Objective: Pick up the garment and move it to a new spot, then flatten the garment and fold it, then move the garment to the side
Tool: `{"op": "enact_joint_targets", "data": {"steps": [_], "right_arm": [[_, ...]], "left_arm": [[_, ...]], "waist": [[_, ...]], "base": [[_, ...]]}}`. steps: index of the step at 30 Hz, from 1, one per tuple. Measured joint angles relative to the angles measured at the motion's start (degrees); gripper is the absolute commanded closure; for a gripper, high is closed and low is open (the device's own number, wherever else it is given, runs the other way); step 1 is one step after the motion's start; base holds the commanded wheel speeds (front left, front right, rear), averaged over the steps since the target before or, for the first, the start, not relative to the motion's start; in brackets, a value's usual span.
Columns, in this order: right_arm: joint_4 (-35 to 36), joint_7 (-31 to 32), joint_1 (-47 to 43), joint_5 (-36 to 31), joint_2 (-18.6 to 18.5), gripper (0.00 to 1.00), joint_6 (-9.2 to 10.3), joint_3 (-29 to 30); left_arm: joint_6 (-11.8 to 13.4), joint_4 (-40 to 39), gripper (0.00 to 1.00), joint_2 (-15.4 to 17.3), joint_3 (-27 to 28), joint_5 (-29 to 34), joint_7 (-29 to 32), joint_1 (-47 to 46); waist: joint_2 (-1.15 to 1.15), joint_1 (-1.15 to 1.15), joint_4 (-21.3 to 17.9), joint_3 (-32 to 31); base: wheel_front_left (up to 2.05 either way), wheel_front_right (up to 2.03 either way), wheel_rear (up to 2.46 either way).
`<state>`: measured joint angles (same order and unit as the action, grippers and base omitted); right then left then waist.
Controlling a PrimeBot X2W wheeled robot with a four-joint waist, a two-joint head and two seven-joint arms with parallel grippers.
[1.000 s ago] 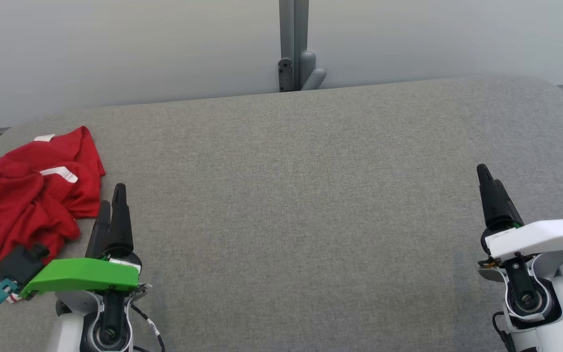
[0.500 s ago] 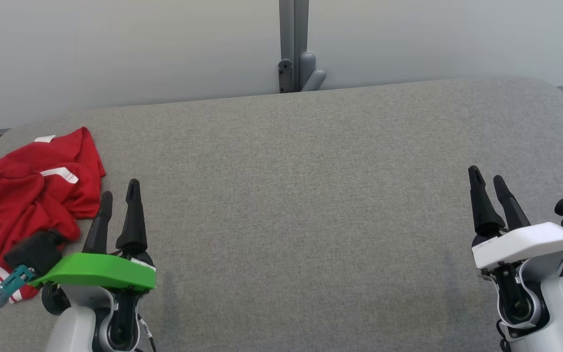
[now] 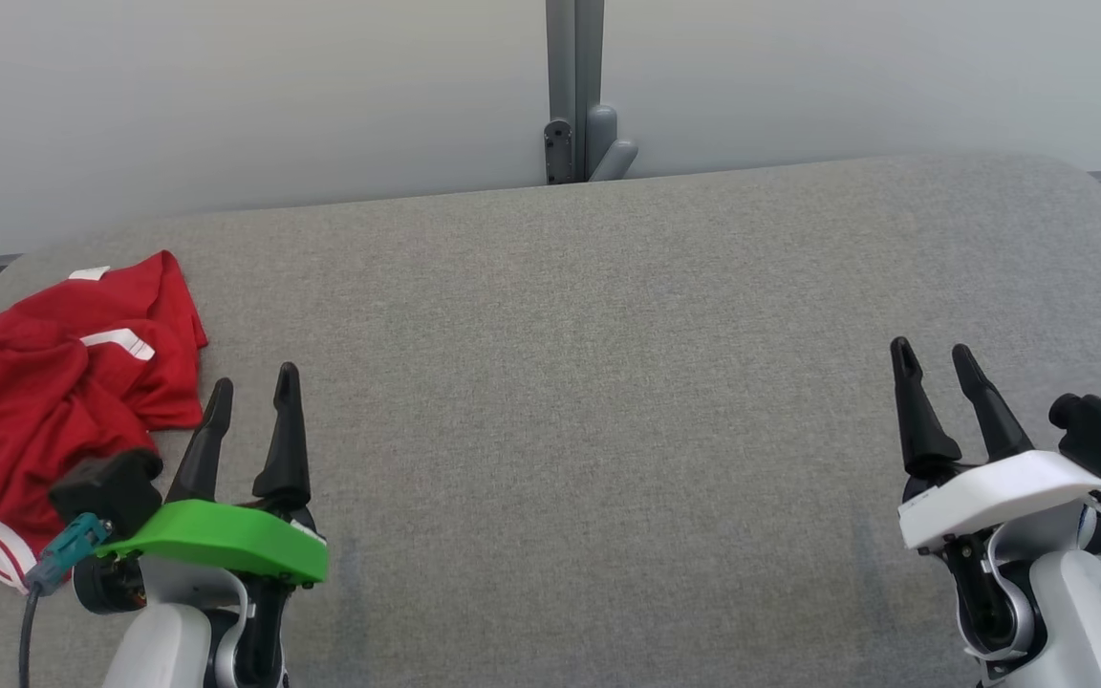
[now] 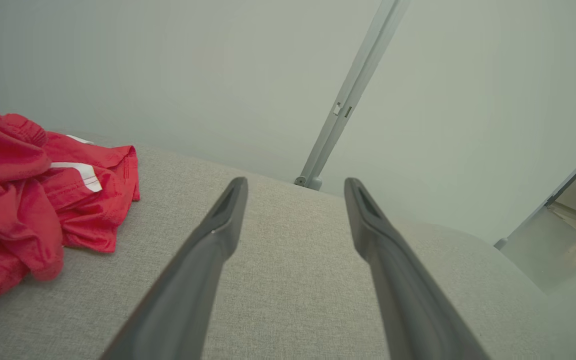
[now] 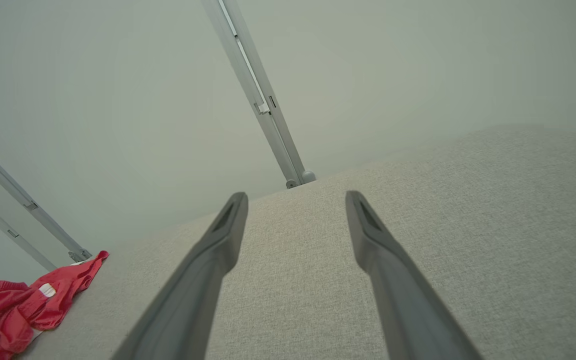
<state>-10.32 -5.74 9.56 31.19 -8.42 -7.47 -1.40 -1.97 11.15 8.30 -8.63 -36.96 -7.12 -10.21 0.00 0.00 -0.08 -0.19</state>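
Evidently untouched, a crumpled red garment lies at the table's left edge; left gripper and right gripper hover empty, fingers wide, likely readying a grasp.

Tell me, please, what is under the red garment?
The crumpled red garment lies on the grey fabric surface. Whether anything else is beneath it cannot be seen; its folds cover that area.
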Motion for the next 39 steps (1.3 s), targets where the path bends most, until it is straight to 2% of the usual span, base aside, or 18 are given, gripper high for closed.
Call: {"op": "enact_joint_targets", "data": {"steps": [19,39], "right_arm": [[-0.09,-3.52,-1.12,-10.93,-0.31,0.0,0.0,-2.07],[-0.86,-6.47,-2.08,-19.26,0.63,0.0,-0.01,-0.85]], "left_arm": [[2.89,0.4,0.0,1.31,-2.26,9.47,-0.51,1.65],[4.34,-0.26,0.0,1.79,-4.25,16.1,-2.11,1.98]], "waist": [[0.0,0.0,0.15,-0.24],[0.0,0.0,0.25,-0.43]], "base": [[0.0,0.0,0.0],[0.0,0.0,0.0]]}}
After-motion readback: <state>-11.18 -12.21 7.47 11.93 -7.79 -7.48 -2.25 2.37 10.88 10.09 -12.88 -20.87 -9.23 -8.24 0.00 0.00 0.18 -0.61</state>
